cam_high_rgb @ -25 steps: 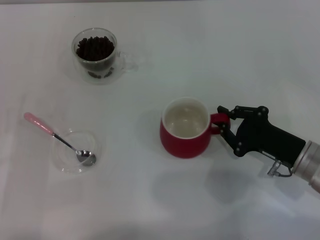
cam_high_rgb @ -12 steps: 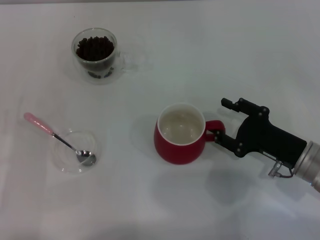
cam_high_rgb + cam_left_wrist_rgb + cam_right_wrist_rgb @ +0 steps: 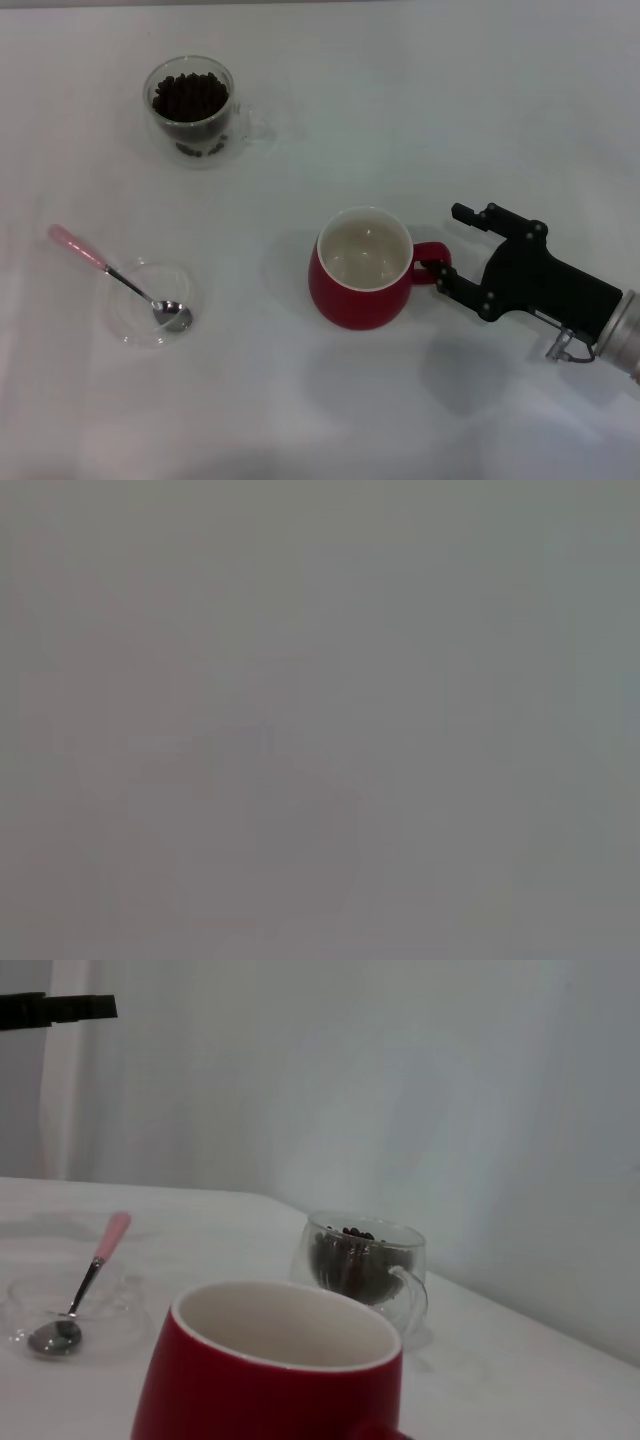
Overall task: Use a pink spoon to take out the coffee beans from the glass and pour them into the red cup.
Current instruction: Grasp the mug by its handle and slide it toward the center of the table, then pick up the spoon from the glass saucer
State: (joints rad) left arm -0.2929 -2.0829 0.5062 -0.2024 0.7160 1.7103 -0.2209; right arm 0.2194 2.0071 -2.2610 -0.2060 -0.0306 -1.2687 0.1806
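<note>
Your right gripper [image 3: 452,243] is sitting at the lower right of the head view, its black fingers spread apart on either side of the handle of the red cup [image 3: 360,268]; the lower finger is just touching or nearly touching the handle, the upper one is standing clear of it. The red cup is standing upright just right of centre, showing its cream inside with nothing in it. The glass [image 3: 192,110] is standing at the upper left, holding the coffee beans [image 3: 189,95], well apart from the cup. The pink spoon [image 3: 115,275] is lying at the left edge, its metal bowl resting in a clear saucer [image 3: 150,303] and its pink handle pointing up and left over the rim. Your left gripper is showing only its black tip, at the upper left of the right wrist view; the left wrist view is giving only flat grey.
</note>
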